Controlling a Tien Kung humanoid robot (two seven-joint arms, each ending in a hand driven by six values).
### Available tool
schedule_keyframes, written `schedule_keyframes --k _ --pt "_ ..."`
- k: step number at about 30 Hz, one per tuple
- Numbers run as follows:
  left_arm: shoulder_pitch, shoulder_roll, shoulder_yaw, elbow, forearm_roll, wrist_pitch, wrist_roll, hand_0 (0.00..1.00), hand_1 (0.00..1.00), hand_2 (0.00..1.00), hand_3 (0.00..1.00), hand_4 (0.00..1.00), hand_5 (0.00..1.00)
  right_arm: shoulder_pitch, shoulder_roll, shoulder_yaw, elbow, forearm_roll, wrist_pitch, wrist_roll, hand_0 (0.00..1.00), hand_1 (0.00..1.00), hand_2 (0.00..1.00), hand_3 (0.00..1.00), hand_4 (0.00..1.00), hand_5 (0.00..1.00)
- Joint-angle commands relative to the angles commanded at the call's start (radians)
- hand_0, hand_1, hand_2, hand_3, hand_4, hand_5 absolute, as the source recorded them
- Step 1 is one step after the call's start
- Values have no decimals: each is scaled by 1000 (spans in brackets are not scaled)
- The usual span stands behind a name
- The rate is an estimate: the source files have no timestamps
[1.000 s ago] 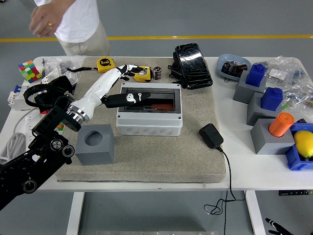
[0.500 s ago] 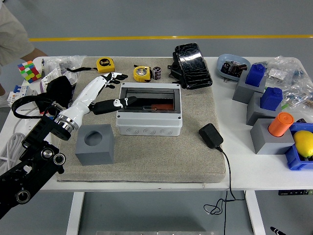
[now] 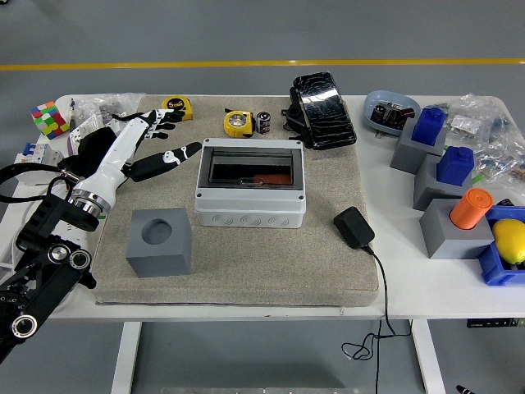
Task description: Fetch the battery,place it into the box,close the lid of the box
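On the mat: one box, one battery.

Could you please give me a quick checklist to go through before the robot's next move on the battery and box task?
1. Left hand free, fingers spread: ok.
2. Battery inside box: not ok, it stands on the mat behind it.
3. Box lid closed: yes.
4. Path from hand to battery clear: not ok, yellow tape measure sits beside it.
5. Right hand available: cannot tell, out of view.
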Motion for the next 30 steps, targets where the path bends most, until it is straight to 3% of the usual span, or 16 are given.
schedule_keyframes --k 8,30 --pt "25 -5 -57 -21 -50 8 -66 680 768 782 773 998 654 6 3 -20 0 19 -7 4 651 672 688 579 957 546" --pt "79 22 -104 -78 -55 -12 -64 682 765 782 769 998 648 -11 20 3 0 0 -16 -5 654 690 695 579 956 550"
